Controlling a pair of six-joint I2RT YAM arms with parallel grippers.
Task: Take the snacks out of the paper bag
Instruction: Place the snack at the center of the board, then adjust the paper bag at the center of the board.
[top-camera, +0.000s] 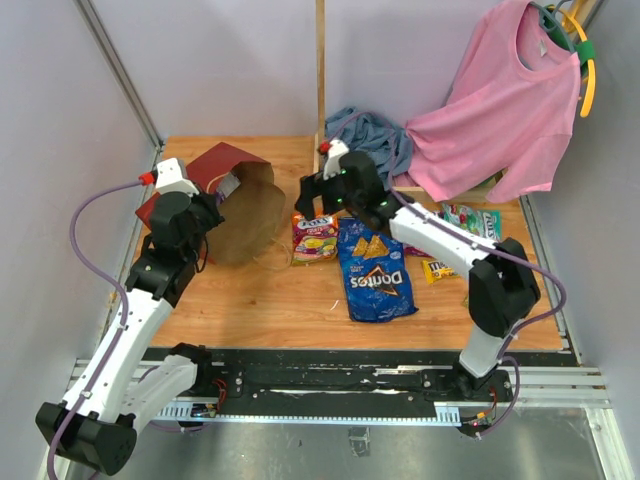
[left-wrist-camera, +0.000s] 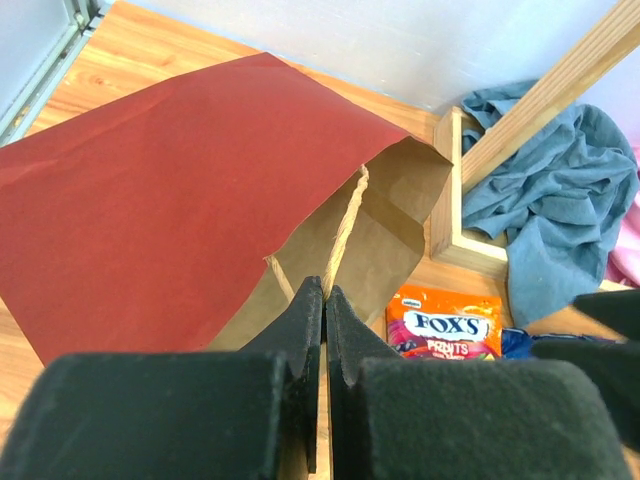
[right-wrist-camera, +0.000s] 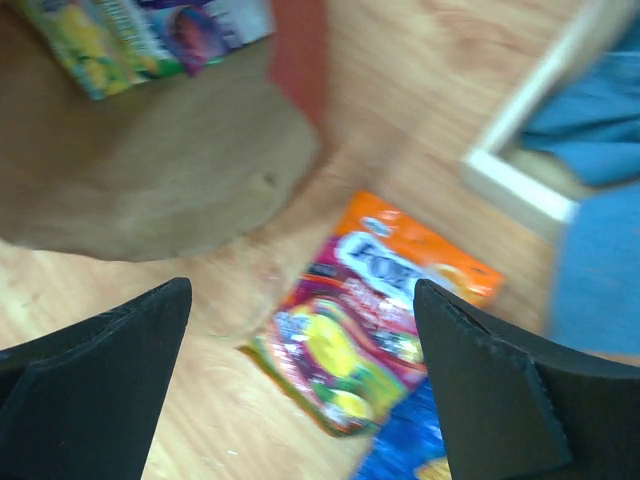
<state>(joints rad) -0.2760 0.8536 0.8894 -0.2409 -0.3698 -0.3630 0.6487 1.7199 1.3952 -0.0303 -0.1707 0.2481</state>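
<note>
At the near edge of the wooden table, two arm bases stood bolted side by side.

Item 1, snacks laid out on the table. Nearest lay a large blue chip bag, flat, face up. Just left of its top edge lay an orange and pink fruit-candy packet, close to the chip bag; whether they touched could not be told. To the right of the chip bag sat a small yellow packet, and farther back a green packet, with the right arm crossing between them.

Item 2, right gripper. It hung above the fruit-candy packet with its fingers spread wide and nothing between them.

Item 3, left gripper. Its fingers were pressed together on the thin cord handle of the paper bag, whose two strands ran into the fingertips.

Item 4, paper bag. Dark red outside, brown inside, it lay on its side at the left of the table, mouth turned toward the fruit-candy packet. A yellow-green packet showed beside the brown paper, blurred; whether it sat inside the bag could not be told.

Item 5, far side. A wooden frame stood past the bag's mouth with a blue cloth heaped by it. A pink shirt hung at the right rear.
</note>
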